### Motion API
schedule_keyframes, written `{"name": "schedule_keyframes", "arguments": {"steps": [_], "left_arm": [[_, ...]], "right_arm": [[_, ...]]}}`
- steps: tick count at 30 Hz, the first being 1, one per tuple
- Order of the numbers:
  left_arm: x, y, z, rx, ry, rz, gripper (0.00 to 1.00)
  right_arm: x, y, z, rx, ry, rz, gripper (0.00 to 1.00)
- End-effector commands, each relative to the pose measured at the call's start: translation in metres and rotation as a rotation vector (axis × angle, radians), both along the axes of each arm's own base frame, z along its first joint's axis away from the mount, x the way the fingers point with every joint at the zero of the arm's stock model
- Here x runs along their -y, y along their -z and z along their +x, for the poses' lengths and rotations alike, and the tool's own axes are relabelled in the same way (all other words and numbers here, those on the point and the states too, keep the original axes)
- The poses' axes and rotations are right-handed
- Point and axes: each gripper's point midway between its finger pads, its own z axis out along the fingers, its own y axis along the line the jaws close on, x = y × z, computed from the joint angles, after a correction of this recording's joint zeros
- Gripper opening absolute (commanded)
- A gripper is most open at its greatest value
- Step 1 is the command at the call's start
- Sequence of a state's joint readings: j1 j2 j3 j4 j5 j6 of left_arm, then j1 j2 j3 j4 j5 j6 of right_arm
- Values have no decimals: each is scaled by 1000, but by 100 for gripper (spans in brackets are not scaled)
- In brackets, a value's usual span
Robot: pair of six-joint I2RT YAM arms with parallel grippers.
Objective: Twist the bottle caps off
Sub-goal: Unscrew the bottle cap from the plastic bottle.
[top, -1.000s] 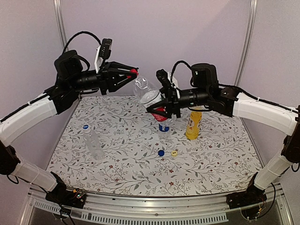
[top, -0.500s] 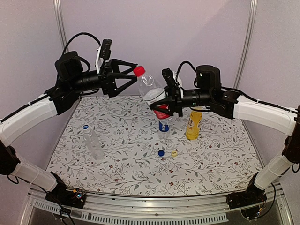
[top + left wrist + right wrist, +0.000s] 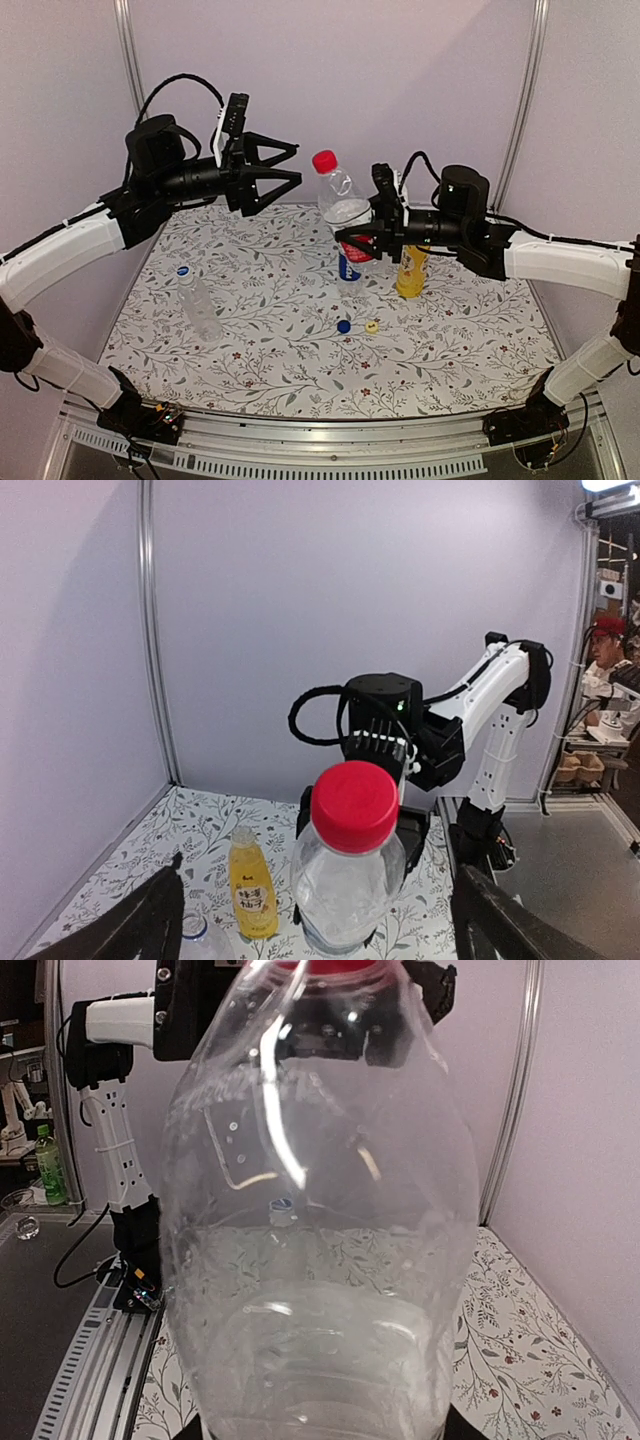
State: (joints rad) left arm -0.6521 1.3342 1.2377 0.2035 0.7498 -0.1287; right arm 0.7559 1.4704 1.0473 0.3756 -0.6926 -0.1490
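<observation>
Starting at the near edge, Jo: two loose caps on the desk (image 3: 480, 340), a blue cap (image 3: 343, 326) with a yellow cap (image 3: 371, 326) just beside it. How many bottles need opening?

By my reading, Sam, two. The plain clear bottle (image 3: 203, 310) stands near the left edge with its blue top on, well apart from both arms. Farther back, the yellow bottle (image 3: 410, 268) and the blue-label bottle (image 3: 349, 268) stand on the desk, and those loose caps look like theirs.

And the action is beyond that, up in the air?

Yes. The right gripper (image 3: 352, 240) is clamped around the labelled waist of the red-white label bottle (image 3: 342, 205), holding it clear of the desk over the far middle. Its long axis runs nearly upright, the neck leaning a little left, with the red cap (image 3: 324, 161) on top.

Where's the left gripper (image 3: 298, 163)?

Spread wide and holding nothing. It's level with that cap and to its left, with a gap between. From the left wrist view the cap sits squarely between the two fingers.

So the left arm does the twisting.

I'd say so. It needs to travel right until the fingers bracket the cap, match the neck's lean, then close.
</observation>
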Motion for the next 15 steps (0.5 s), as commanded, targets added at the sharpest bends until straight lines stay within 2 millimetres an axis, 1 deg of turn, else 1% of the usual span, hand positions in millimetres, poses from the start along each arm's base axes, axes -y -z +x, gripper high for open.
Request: {"name": "schedule_keyframes", "arguments": {"steps": [1, 2, 6, 8, 11, 15], "left_arm": [[7, 4, 10, 25, -70, 29, 91], [7, 7, 11, 26, -75, 33, 91], [9, 20, 12, 27, -84, 48, 91], [12, 26, 12, 19, -71, 56, 90], [17, 28, 5, 18, -17, 63, 89], [21, 24, -1, 22, 26, 57, 87]], "right_arm": [[6, -24, 8, 31, 32, 50, 43], [9, -24, 10, 27, 41, 47, 43], [18, -14, 14, 45, 83, 21, 43], [19, -11, 14, 56, 82, 24, 43], [17, -5, 15, 50, 67, 29, 43], [13, 3, 14, 22, 40, 26, 43]]}}
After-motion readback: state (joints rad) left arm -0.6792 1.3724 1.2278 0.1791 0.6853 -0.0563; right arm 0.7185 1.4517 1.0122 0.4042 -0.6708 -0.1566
